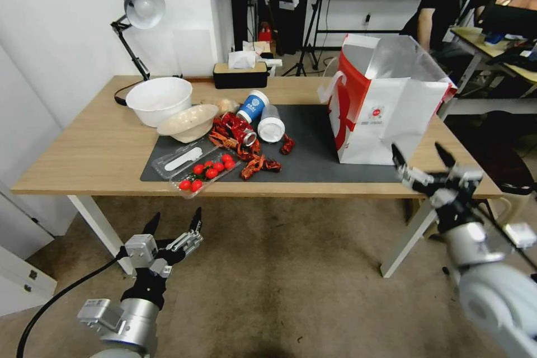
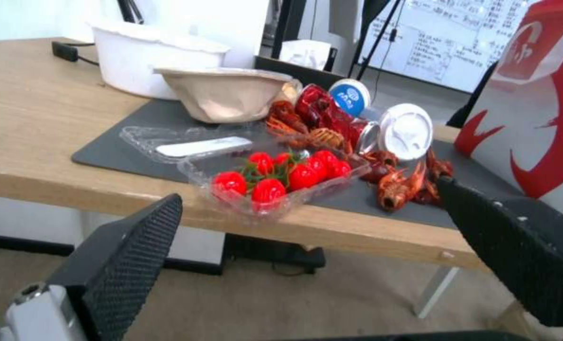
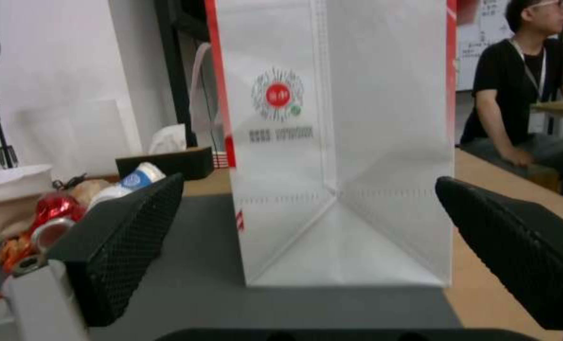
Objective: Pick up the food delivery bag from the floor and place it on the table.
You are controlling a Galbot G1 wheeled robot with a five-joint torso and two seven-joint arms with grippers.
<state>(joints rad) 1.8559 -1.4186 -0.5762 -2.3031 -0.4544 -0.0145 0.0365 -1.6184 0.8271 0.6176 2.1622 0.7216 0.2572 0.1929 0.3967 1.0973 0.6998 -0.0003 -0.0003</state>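
Note:
The food delivery bag [image 1: 386, 106], white with red side panels and foil lining, stands upright on the dark mat at the right end of the table [image 1: 84, 151]. My right gripper [image 1: 422, 156] hovers open just in front of the bag at the table's front right edge, apart from it; in the right wrist view the bag [image 3: 338, 156] stands between and beyond the fingers [image 3: 120, 246]. My left gripper [image 1: 174, 222] is open, at about tabletop height before the table's left part. The bag's red side [image 2: 540, 118] shows in the left wrist view.
On the mat lie a clear box of cherry tomatoes [image 1: 204, 170], crayfish [image 1: 254, 163], a red can, two cups [image 1: 263, 117], and a beige bowl. A desk lamp [image 1: 140, 8] and tissue box [image 1: 240, 72] stand at the back. A person sits behind the table's right end.

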